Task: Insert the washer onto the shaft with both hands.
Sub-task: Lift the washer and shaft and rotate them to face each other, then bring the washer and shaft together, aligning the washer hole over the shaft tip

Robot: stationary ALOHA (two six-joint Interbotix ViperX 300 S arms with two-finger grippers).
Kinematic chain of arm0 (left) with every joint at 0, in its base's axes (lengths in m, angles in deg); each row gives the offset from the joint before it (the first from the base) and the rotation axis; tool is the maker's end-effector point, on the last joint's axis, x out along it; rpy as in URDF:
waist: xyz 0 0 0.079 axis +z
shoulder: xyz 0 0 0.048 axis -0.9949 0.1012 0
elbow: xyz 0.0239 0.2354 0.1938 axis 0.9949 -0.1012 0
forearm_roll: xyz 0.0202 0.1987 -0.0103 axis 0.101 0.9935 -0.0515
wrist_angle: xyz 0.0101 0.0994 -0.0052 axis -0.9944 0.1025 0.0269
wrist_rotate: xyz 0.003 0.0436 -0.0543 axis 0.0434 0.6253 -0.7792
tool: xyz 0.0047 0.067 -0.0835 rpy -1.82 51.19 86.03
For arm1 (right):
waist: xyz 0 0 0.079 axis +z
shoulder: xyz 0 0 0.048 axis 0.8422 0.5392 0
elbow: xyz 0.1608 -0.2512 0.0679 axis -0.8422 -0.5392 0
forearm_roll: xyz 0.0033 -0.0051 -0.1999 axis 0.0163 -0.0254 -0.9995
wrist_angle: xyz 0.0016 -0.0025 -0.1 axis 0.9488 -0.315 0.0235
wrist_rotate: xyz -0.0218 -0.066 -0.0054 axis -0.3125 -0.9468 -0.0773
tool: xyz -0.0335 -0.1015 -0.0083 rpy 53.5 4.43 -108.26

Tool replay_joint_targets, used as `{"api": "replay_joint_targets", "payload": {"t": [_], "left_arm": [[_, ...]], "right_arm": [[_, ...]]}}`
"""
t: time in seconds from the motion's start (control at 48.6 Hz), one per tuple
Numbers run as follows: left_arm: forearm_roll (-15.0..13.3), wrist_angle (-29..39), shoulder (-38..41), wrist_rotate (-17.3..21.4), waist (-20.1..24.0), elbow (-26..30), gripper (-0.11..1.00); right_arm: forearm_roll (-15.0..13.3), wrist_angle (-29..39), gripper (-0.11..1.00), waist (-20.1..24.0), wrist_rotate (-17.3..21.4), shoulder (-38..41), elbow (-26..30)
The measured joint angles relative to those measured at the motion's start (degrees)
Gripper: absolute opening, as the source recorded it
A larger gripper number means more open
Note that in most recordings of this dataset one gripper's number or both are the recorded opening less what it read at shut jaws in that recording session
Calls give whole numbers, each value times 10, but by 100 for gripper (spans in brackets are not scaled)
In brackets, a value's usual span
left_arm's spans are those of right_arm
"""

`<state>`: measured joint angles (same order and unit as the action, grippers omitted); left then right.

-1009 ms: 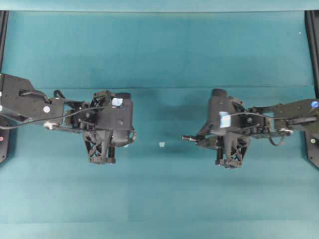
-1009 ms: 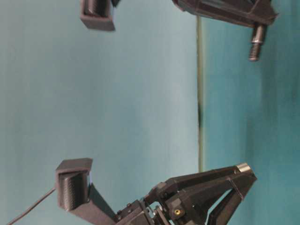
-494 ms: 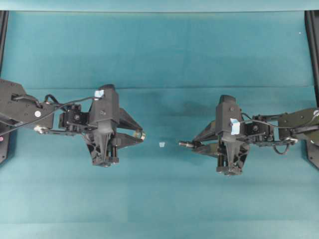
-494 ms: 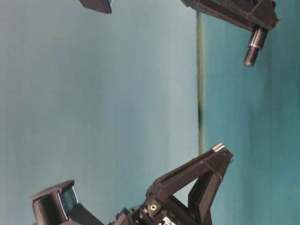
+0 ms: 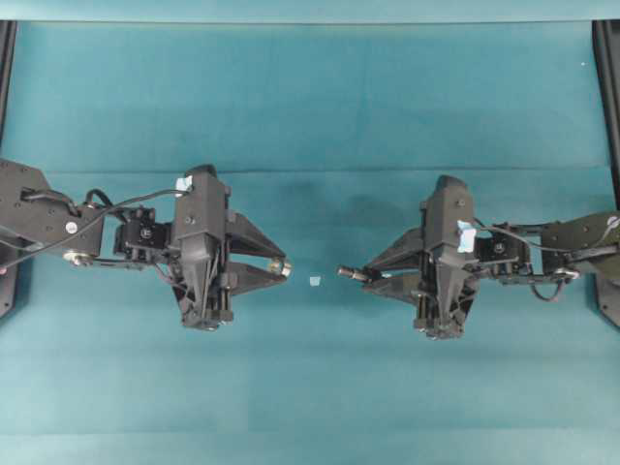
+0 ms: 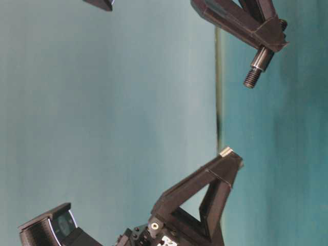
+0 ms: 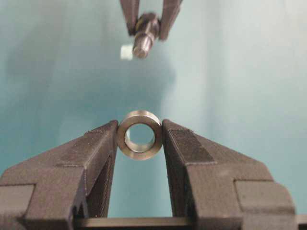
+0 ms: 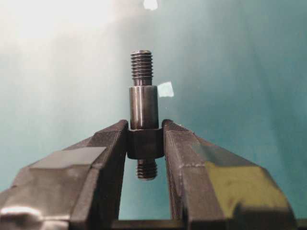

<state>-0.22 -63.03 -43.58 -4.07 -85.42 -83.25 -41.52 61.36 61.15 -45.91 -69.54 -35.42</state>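
L gripper (image 5: 281, 265) sits left of centre in the overhead view, clamped on the washer (image 7: 140, 134), ring pinched between both fingertips with its hole facing the other arm. R gripper (image 5: 360, 275) is right of centre, clenched on the shaft (image 8: 143, 118) at its thick collar, threaded end sticking out toward the washer. The two parts are apart, the washer higher. A pale tape scrap (image 5: 314, 281) lies on the teal table (image 5: 310, 107) between them.

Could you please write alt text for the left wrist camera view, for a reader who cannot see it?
The left hand pinches the washer between its two black fingers, hole facing forward. Beyond it, above a teal table, the right hand points the shaft towards the washer, near a pale tape scrap.
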Motion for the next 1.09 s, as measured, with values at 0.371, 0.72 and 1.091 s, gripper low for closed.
{"api": "replay_joint_targets", "payload": {"t": [0.371, 0.72, 1.091], "left_arm": [[0, -2, 11, 0, 0, 11, 35], [0, -13, 29, 0, 0, 23, 35], [0, -13, 53, 0, 0, 47, 35]], "right_arm": [[0, -18, 0, 9, 1, 14, 1], [0, -35, 0, 11, 1, 20, 4], [0, -46, 0, 16, 1, 30, 14]]}}
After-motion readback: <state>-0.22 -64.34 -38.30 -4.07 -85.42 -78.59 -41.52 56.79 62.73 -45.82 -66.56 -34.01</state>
